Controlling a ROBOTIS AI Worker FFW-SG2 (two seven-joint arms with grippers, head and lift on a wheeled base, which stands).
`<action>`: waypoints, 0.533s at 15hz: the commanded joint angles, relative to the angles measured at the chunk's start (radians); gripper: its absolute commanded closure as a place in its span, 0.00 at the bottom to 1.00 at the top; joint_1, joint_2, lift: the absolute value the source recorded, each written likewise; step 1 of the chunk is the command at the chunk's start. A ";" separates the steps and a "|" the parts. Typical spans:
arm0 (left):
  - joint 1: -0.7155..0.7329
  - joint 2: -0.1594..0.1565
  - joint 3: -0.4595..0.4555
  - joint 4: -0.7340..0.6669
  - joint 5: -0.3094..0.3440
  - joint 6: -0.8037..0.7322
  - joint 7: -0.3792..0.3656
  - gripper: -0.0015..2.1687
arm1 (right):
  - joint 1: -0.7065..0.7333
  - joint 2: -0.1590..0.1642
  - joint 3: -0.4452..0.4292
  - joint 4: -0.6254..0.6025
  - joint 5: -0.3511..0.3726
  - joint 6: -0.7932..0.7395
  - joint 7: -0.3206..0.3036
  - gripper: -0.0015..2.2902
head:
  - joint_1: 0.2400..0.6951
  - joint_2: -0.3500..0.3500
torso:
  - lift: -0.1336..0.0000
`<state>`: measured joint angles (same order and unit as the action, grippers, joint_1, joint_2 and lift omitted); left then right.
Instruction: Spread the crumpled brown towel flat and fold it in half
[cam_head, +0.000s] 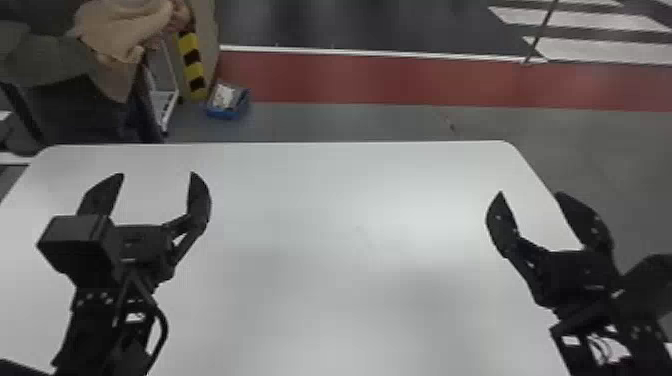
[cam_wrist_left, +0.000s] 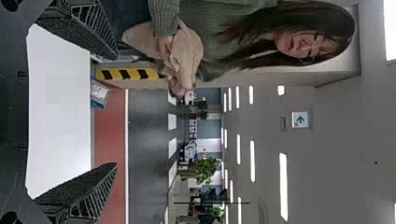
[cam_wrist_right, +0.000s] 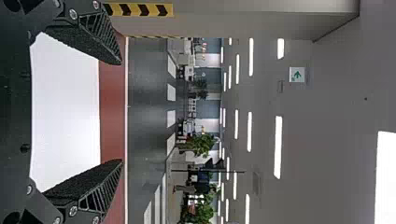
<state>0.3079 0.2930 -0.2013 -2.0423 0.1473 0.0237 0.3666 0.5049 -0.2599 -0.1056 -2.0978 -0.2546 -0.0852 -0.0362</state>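
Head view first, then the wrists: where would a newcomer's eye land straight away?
Probably on the brown towel, bunched in a person's hands beyond the far left corner of the white table. Next come two open black grippers: the left gripper toward the table's left side, the right gripper by its right edge.

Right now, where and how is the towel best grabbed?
The towel is bunched in a person's hands beyond the table. Its loose end hangs below them, so I'd probably pinch that, coming from the table side with the open left gripper, clear of the hands. Waiting until it's handed over seems safer.
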 joint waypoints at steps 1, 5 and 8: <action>0.000 0.001 -0.001 -0.003 0.000 0.006 -0.001 0.03 | 0.000 -0.002 0.001 -0.002 0.000 0.005 -0.001 0.07 | 1.00 0.36 | 0.07; 0.008 0.003 0.002 -0.016 0.000 0.009 -0.006 0.03 | 0.009 -0.004 -0.006 -0.021 0.000 0.011 -0.001 0.07 | 1.00 0.36 | 0.07; 0.010 0.001 0.000 -0.015 0.000 0.016 -0.006 0.03 | 0.009 -0.002 -0.005 -0.019 0.000 0.017 0.001 0.07 | 1.00 0.36 | 0.07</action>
<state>0.3174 0.2961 -0.1996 -2.0580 0.1473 0.0346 0.3603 0.5137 -0.2634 -0.1112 -2.1182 -0.2546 -0.0709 -0.0358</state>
